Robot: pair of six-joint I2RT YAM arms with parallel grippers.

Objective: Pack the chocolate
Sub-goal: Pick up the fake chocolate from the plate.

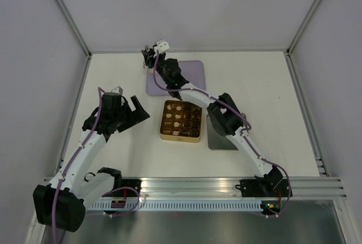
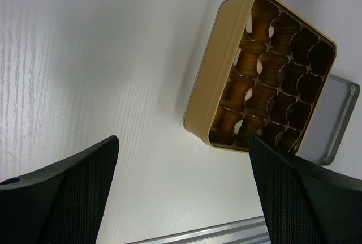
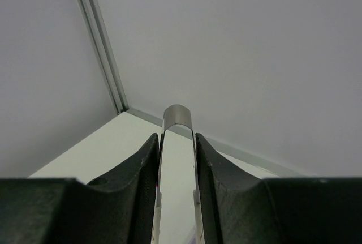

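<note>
Two arms work over the white table (image 1: 113,74), and each thing on it appears once.

Furthest left, the left gripper (image 1: 139,109) hovers above bare tabletop with its jaws spread wide and nothing between them. Its wrist view looks down on the gold tin (image 2: 206,85) just ahead of the fingertips (image 2: 85,182).

At the back, the right gripper (image 1: 148,57) points up and away towards the rear wall. Its two fingers (image 3: 141,170) are pressed against the sides of one pair of metal tweezers (image 3: 177,116), whose bent end stands up between them.

Under that arm lies one lavender tray (image 1: 195,71), much of it covered by the arm.

Nearer the bases sits the one gold tin, its lid off, divided into sixteen cells, four by four. One grey lid (image 1: 222,139) lies flat, a small gap away from the tin's right side.

I cannot pick out the chocolate for certain in any view. Pale flecks show in the tin's cells, but they may be glints. No piece is between either pair of jaws.
</note>
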